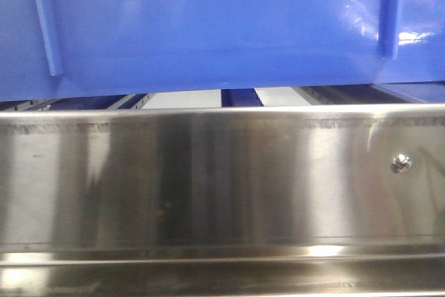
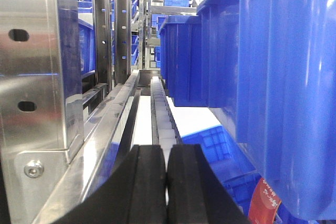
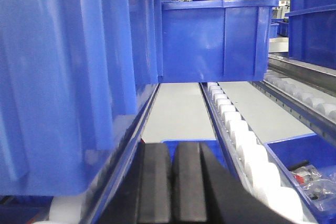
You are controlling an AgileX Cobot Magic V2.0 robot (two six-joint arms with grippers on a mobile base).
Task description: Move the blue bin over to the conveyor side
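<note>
Steel racking (image 2: 31, 77) and white rollers (image 3: 247, 145) run ahead of both wrists, with blurred totes (image 3: 210, 40) beyond. The left gripper (image 2: 167, 182) has its black fingers pressed together and empty, the bin (image 2: 283, 77) just to its right and cut off by the frame; the right gripper (image 3: 171, 182) is likewise pressed together, bin close on its left. From the front, only the bin's lower wall shows, above a steel rail (image 1: 208, 172).

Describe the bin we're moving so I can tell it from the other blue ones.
Find the shiny steel rail spanning the front view; the blue bin is the glossy wall right above it. It fills the right of the left wrist view and the left of the right wrist view. Unlike the other bins farther down the roller track, it is nearest both cameras.
</note>
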